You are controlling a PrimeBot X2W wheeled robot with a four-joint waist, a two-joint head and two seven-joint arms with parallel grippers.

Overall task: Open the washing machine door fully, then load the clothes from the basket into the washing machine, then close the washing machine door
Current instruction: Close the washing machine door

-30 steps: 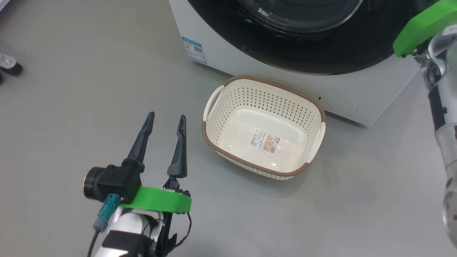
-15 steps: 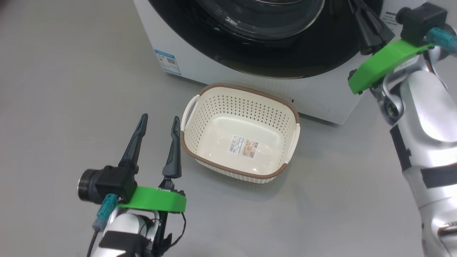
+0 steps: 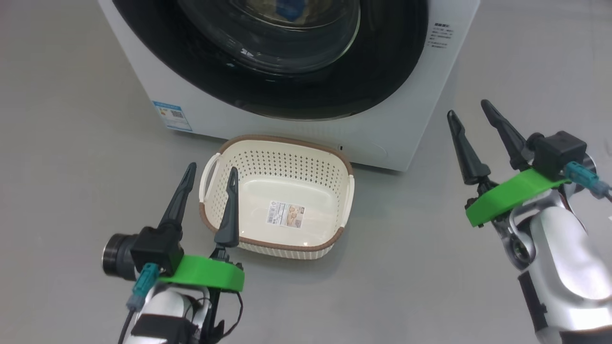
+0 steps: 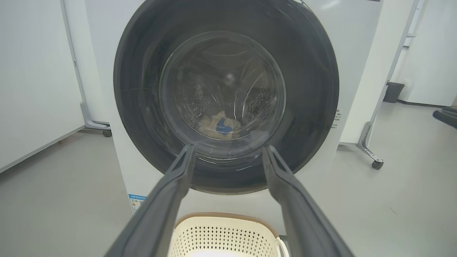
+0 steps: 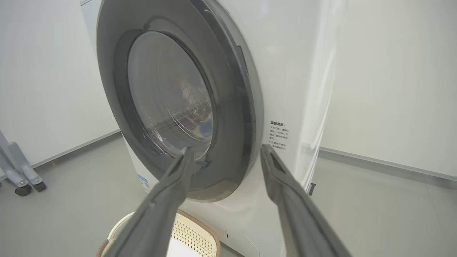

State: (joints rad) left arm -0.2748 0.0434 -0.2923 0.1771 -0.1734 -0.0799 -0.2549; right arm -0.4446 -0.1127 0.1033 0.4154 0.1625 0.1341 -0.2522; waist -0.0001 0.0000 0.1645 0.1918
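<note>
Washing machine door (image 4: 226, 96) shut flush on washing machine (image 3: 306, 131). Clothes (image 4: 219, 125) inside drum (image 4: 194, 101), seen through glass (image 4: 221, 64). Basket (image 3: 282, 160) on floor (image 3: 71, 167) just before washing machine. Left pincer (image 3: 212, 167) wide, gripping nothing, beside basket's left end. Right pincer (image 3: 467, 108) spread, gripping nothing, well apart.

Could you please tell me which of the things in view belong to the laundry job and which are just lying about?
Part of the job:
- washing machine
- door, shut
- clothes, behind the door
- basket, empty

Just lying about:
- dark bin
- wheeled stand
</note>
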